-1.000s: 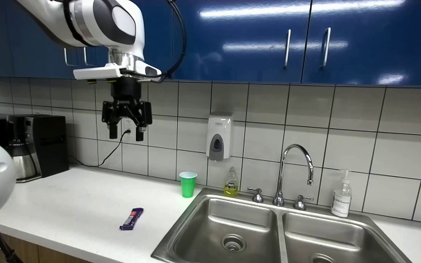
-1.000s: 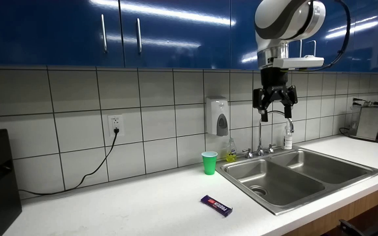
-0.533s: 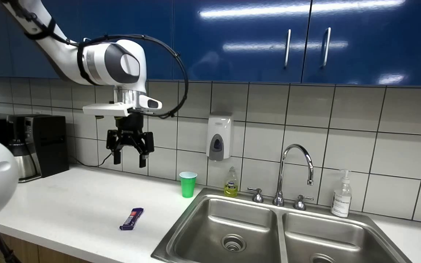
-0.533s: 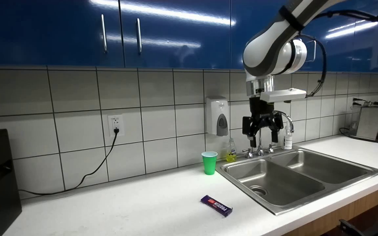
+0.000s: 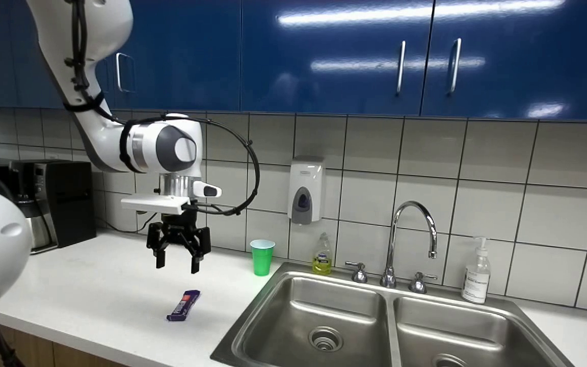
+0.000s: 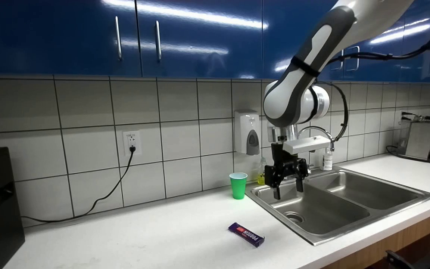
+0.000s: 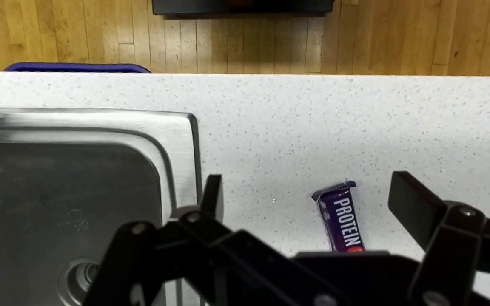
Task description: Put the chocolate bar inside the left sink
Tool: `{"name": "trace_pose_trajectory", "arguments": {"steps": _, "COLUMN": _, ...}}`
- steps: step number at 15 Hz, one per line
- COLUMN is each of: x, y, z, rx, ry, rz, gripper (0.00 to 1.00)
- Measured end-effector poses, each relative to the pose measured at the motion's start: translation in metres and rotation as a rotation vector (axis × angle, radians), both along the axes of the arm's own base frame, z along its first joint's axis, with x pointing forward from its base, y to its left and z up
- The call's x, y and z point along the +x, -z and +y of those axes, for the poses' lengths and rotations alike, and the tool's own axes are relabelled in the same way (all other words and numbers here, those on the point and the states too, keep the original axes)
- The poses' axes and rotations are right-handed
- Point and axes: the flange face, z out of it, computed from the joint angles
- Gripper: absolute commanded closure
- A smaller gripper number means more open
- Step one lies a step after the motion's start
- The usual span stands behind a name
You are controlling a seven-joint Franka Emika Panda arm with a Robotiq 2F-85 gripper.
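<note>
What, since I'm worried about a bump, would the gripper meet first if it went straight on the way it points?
Probably the counter, close to the bar, as the gripper points down; depth is unclear, so the bar could come first.

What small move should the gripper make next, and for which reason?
Probably lower the open gripper toward the chocolate bar: the wrist view shows the bar between the spread fingers, while in an exterior view the gripper hangs above the counter, holding nothing.
</note>
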Motion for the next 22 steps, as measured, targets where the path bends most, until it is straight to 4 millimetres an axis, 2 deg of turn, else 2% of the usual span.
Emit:
{"name": "trace_pose_trajectory", "arguments": {"steps": 5, "x": 0.012, "y": 0.053, "z": 0.011, "rx": -0.023, "ry": -0.058, "rz": 0.013, "gripper": 0.00}}
{"name": "trace_pose_trajectory", "arguments": {"steps": 9, "x": 0.027, "y": 0.085, "z": 0.023, "rx": -0.041, "ry": -0.091, "rz": 0.022, "gripper": 0.00}}
{"name": "trace_pose_trajectory", "arguments": {"steps": 16, "x": 0.057, "y": 0.130, "z": 0.049, "rx": -0.057, "ry": -0.119, "rz": 0.031, "gripper": 0.00}}
{"name": "trace_pose_trajectory", "arguments": {"steps": 22, "x": 0.091, "y": 0.158, "z": 0.071, "rx": -0.066, "ry": -0.133, "rz": 0.021, "gripper": 0.00}}
